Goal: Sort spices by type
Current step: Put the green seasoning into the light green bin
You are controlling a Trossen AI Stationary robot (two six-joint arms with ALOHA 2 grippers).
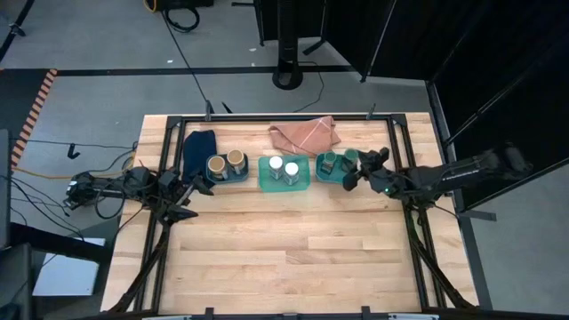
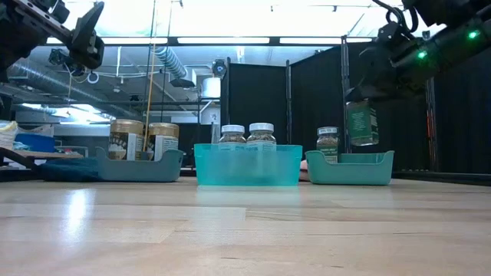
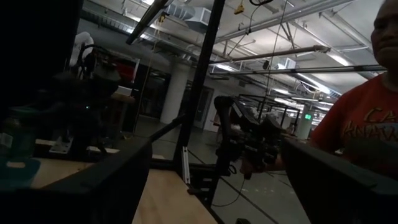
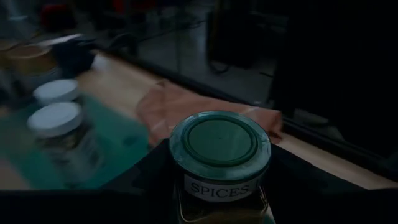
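Three teal trays stand in a row at the table's far side. The left tray holds two tan-lidded spice jars. In the middle tray stand two white-lidded jars. One green-lidded jar stands in the right tray. My right gripper is shut on a second green-lidded jar, which hangs above the right tray. My left gripper waits open at the table's left side, near the left tray, with nothing between its fingers. My right gripper pinches the green-lidded jar by its sides just below the lid, one finger on each side. The fingers come from the table's right side, slanting a little downward. The jar stands roughly upright, lifted clear above the right tray.
A dark blue cloth lies to the left of the left tray and a pinkish cloth behind the middle one. A black frame rims the table. Bare wood fills the near half. A person shows beyond the table.
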